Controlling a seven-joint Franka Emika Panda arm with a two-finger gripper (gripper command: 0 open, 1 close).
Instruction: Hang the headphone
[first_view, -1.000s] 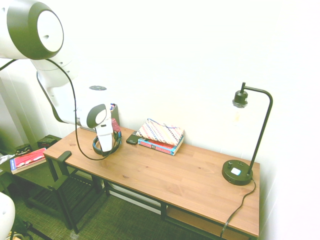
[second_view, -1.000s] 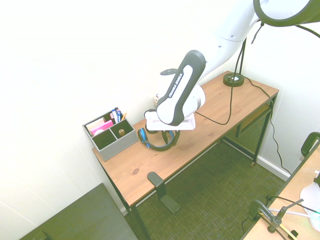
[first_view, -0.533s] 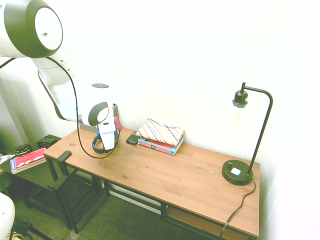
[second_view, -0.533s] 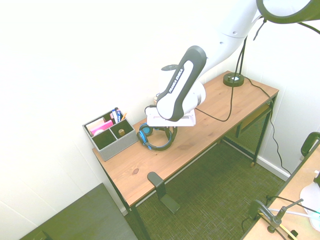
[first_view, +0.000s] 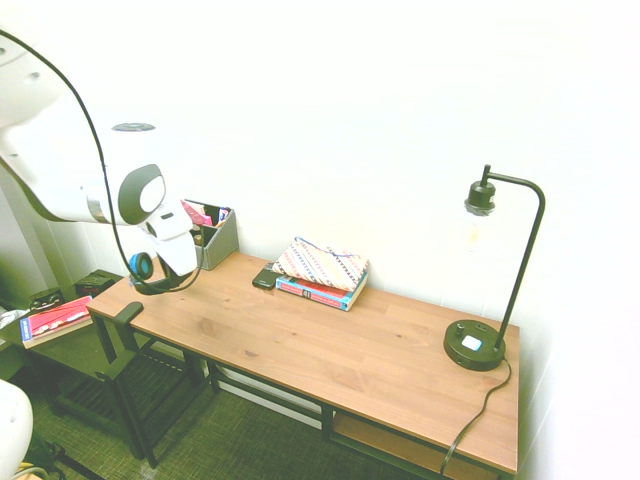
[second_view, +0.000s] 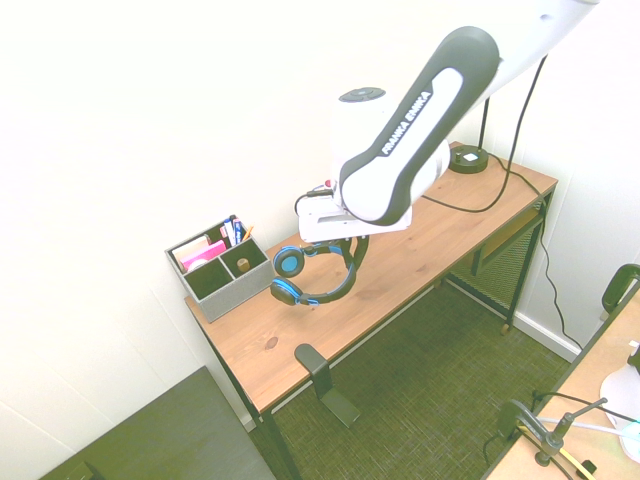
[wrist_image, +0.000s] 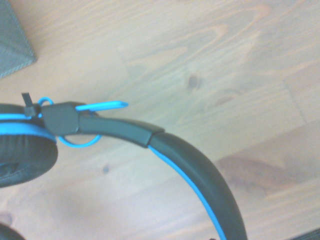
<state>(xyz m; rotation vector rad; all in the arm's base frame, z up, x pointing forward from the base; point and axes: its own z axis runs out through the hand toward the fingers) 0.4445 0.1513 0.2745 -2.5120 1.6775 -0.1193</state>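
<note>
The headphone (second_view: 312, 278) hangs in the air above the wooden desk (second_view: 400, 265), its black headband curving down and its blue ear cups (second_view: 289, 263) pointing toward the grey organizer. My gripper (second_view: 351, 246) is shut on the headband from above. In the first exterior view the headphone (first_view: 150, 272) hangs over the desk's left end, just above a black hook (first_view: 127, 312) clamped to the desk's edge. That hook (second_view: 312, 362) juts from the near edge in the second exterior view. The wrist view shows the headband (wrist_image: 190, 165) close up over the wood.
A grey organizer (first_view: 214, 240) with pens and pink notes stands at the desk's back left corner. A stack of books (first_view: 320, 272) and a small black slab (first_view: 265, 279) lie by the wall. A black lamp (first_view: 478, 340) stands at the far right end.
The gripper closed on the headband, lifted the headphone off the desk, and carried it toward the desk's end with the hook.
</note>
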